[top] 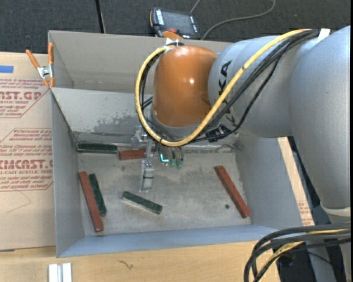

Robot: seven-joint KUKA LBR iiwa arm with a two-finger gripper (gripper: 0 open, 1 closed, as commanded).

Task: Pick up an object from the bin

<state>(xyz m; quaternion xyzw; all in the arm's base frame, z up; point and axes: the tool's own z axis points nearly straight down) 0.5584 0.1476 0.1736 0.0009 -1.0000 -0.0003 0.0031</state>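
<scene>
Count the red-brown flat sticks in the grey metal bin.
3. One red-brown flat stick lies by the left wall, a second by the right wall, a third at the back, partly under the arm. The arm may hide more.

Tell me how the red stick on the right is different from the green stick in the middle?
The red-brown stick is reddish, the dark green stick almost black. The red-brown stick looks longer than the dark green stick. The red-brown stick slants steeply; the dark green stick lies nearly crossways. Both lie flat on the bin floor.
</scene>
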